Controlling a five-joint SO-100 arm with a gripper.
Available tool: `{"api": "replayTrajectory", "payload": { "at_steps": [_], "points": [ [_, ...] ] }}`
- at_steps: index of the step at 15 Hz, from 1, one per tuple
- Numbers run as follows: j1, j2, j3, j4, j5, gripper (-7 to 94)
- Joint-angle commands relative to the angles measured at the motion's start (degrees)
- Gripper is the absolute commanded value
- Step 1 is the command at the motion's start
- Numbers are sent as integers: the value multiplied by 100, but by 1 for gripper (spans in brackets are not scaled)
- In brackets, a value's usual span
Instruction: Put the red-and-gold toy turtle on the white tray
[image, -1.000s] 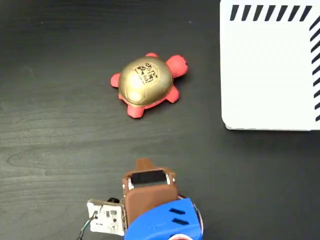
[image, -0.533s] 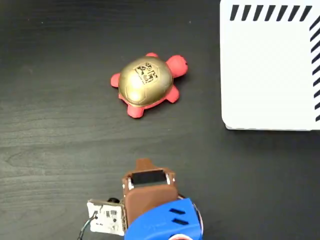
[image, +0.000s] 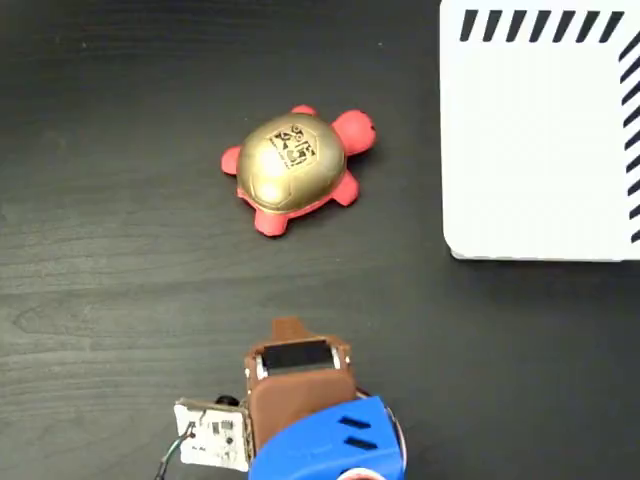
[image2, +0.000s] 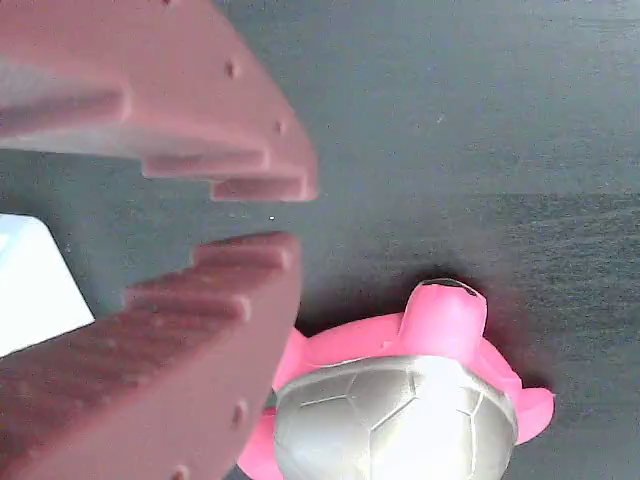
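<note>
While the gripper (image2: 290, 215) sat at the bottom centre of the fixed view, its brown fingers (image2: 230, 290) stood slightly apart with nothing between them, tips aimed up-frame. The arm was folded low, blue housing at the bottom edge. Further up, the red-and-gold toy turtle (image: 294, 165) lay on the dark table (image: 110, 260), upper centre, well apart from the fingertips. You would likely have needed to spread the fingers wider before descending, then straddle the domed shell across its narrow axis. Farthest, the white tray (image: 540, 150) filled the upper right, bare.
</note>
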Motion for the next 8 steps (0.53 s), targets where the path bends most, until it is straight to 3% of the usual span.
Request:
{"api": "replayTrajectory", "payload": {
  "at_steps": [1, 6, 8],
  "points": [
    [-44, 44, -141, 88, 88, 0],
    [-35, 26, -141, 79, 105, 1],
    [123, -510, -202, -290, 501, 0]
  ]
}}
